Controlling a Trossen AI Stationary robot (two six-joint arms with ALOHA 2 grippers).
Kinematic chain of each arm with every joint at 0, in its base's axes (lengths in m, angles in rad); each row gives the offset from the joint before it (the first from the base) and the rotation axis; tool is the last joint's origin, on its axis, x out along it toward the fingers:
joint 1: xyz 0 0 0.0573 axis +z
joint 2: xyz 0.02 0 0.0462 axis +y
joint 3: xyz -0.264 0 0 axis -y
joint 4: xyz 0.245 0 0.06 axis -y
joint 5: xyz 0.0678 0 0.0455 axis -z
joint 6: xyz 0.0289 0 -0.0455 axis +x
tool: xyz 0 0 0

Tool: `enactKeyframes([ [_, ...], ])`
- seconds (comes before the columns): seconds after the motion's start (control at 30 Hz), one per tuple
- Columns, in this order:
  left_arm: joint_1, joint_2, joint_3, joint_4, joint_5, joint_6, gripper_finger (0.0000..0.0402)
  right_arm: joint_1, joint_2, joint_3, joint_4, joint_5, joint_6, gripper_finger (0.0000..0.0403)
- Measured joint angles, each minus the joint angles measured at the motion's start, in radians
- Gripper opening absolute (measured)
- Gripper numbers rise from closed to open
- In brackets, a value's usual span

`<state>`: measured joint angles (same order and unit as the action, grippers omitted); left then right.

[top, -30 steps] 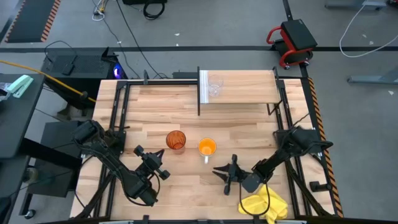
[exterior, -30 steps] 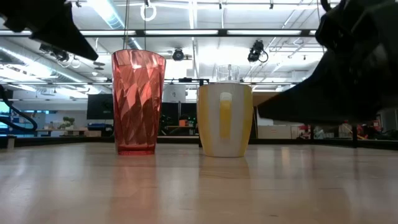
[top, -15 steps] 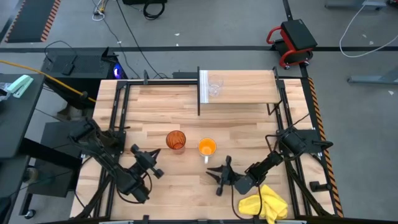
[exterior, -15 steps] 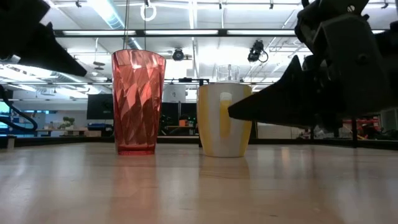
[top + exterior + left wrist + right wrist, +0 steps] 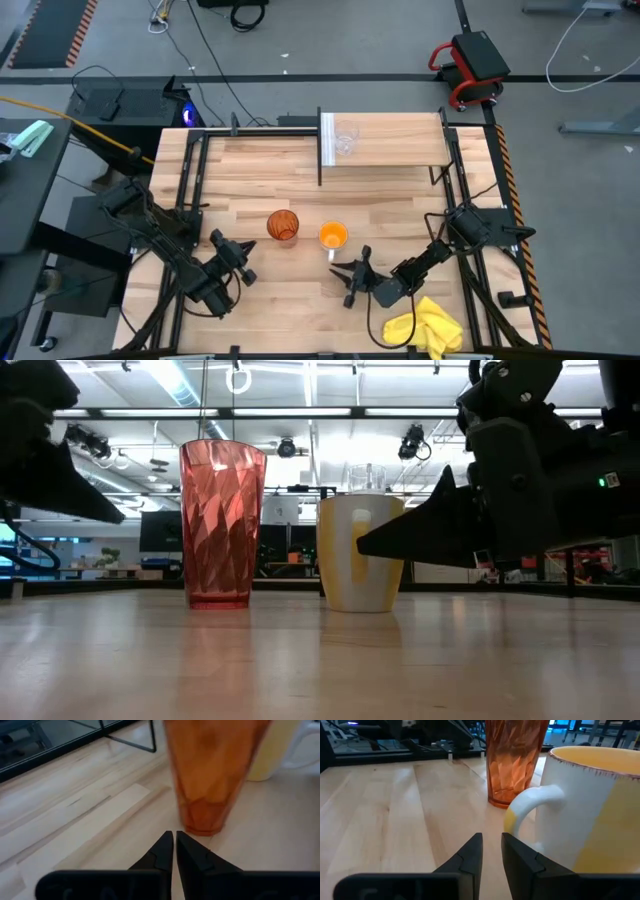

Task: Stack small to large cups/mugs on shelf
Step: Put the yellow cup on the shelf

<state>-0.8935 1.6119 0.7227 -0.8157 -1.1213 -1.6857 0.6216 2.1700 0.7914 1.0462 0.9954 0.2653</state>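
Note:
The tall amber tumbler [image 5: 283, 225] and the orange mug [image 5: 333, 237] stand upright on their bases on the tabletop, side by side. The mug's pale handle [image 5: 530, 805] points toward the near edge. A small clear glass cup [image 5: 346, 138] stands on the raised shelf [image 5: 395, 140], beside its white end panel. My left gripper [image 5: 240, 256] is shut, low over the table, near and left of the tumbler [image 5: 212, 775]. My right gripper [image 5: 338, 270] is slightly open, just near of the mug [image 5: 592, 815], with its tips pointing past the handle.
A yellow cloth [image 5: 425, 328] lies crumpled at the near right edge, under the right arm. Black frame rails run along the table's left and right sides. Bare wood lies between the mugs and the shelf.
My right gripper has moved toward the table's left, closing in on the mug's handle side. My left gripper has drawn back a little toward the left edge, away from the tumbler. The cups have not moved.

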Motion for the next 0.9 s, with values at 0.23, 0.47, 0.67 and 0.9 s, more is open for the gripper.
enactKeyframes([
  [0.23, 0.020, 0.000, -0.046, 0.040, 0.007, -0.030, 0.0051, -0.004, -0.001, 0.000, -0.002, 0.015, -0.003, 0.0079],
  [0.47, 0.033, 0.001, -0.046, 0.047, 0.027, -0.030, 0.0062, -0.004, -0.001, 0.000, -0.008, 0.025, -0.003, 0.0079],
  [0.67, 0.033, 0.001, -0.046, 0.050, 0.028, -0.029, 0.0062, 0.019, -0.002, 0.000, -0.011, 0.031, -0.007, 0.0079],
  [0.9, 0.033, 0.002, -0.046, 0.051, 0.028, -0.029, 0.0061, 0.018, -0.003, 0.000, -0.065, 0.119, 0.011, 0.0079],
])
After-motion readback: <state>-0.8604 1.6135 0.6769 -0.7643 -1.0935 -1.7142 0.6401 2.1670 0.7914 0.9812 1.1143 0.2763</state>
